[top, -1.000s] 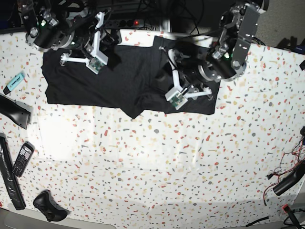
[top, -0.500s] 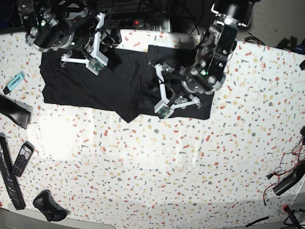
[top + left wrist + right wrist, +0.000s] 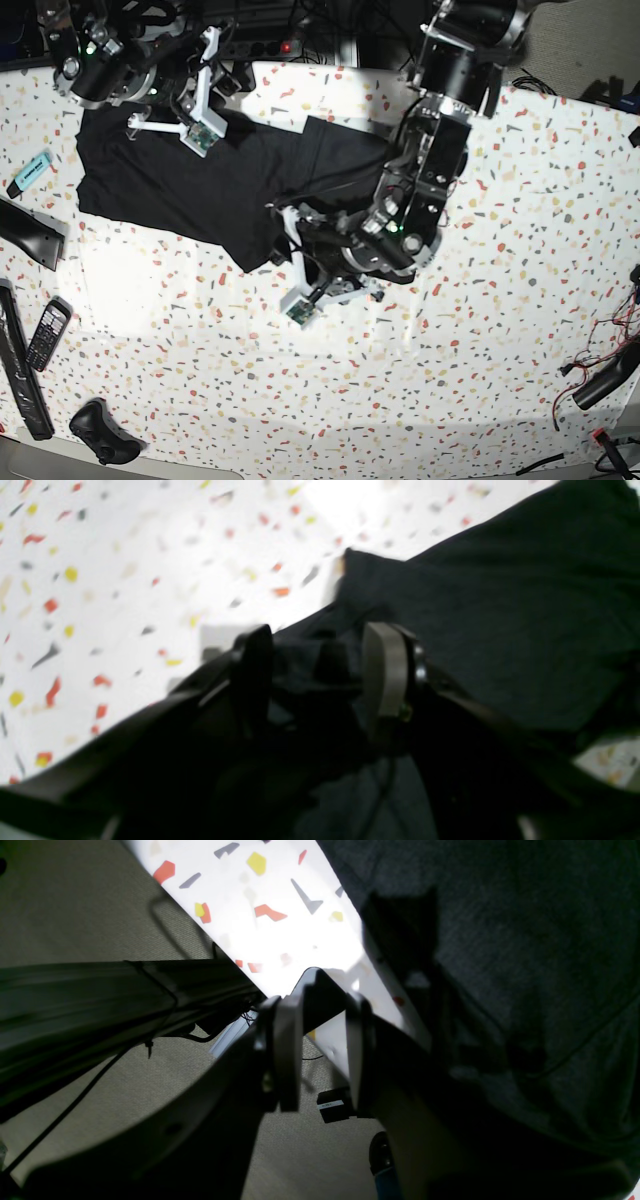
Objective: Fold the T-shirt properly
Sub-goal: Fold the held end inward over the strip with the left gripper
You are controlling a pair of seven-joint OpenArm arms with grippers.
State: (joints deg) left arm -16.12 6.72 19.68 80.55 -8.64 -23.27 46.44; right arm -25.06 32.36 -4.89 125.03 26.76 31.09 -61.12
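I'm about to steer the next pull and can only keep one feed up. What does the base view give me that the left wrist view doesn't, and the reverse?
Only the base view shows the whole T-shirt dragged across the table, the right gripper over its far edge, and the clutter along the side: phone, turquoise marker.

Only the left wrist view shows black cloth beyond the part-open, empty left gripper jaws.

Both show black fabric on the speckled tabletop and that arm at the shirt's near edge.

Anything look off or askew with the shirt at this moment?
Yes. The T-shirt is not flat: its right side in the base view is bunched and dragged toward the near edge beside the left gripper, whose fingers are part open with nothing between them. The right gripper holds nothing.
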